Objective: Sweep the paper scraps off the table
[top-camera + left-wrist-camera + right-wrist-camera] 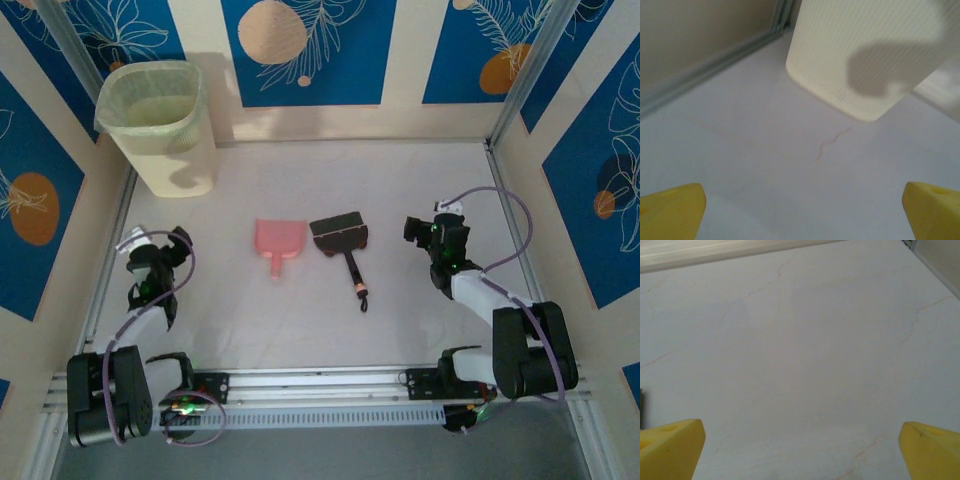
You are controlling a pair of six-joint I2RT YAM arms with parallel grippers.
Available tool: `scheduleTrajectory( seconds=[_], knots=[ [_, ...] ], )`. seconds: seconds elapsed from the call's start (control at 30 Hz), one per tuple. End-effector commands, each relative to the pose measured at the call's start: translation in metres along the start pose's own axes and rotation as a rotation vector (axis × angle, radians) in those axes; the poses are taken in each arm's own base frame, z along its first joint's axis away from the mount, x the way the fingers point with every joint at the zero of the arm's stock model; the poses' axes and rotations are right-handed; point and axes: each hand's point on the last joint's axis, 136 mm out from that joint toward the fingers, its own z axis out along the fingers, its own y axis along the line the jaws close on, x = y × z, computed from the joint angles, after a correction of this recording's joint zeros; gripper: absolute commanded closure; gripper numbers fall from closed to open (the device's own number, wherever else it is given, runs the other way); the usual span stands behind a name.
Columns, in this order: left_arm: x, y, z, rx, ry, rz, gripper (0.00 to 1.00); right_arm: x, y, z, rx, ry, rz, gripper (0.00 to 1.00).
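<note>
Bin point(160, 130), bag-lined, at far-left corner of table point(300, 330); dustpan point(277, 240) beside brush point(345, 245); left gripper point(800, 207) and right gripper point(800, 445) spread wide.

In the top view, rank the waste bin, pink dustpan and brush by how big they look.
Largest: waste bin.
Then pink dustpan and brush: near alike, the brush longer with its handle, so no firm order.

Black-white arms point(480, 295), purple cables point(495, 189), yellow jaws.
</note>
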Motion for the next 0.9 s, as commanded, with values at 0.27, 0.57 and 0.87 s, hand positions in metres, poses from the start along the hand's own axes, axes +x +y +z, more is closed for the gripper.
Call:
scheduleTrajectory(
  seconds=[0.27, 0.57, 0.87],
  knots=[
    [0.003, -0.025, 0.015, 0.129, 0.032, 0.199, 0.00, 0.004, 0.044, 0.000, -0.282, -0.043, -0.124, 0.01],
    [0.012, -0.059, 0.023, 0.324, 0.024, 0.243, 0.00, 0.002, 0.056, -0.009, -0.350, -0.189, -0.215, 0.01],
    [0.042, -0.078, 0.027, 0.433, 0.050, 0.330, 0.00, 0.009, 0.049, 0.000, -0.345, -0.203, -0.191, 0.01]
  ],
)
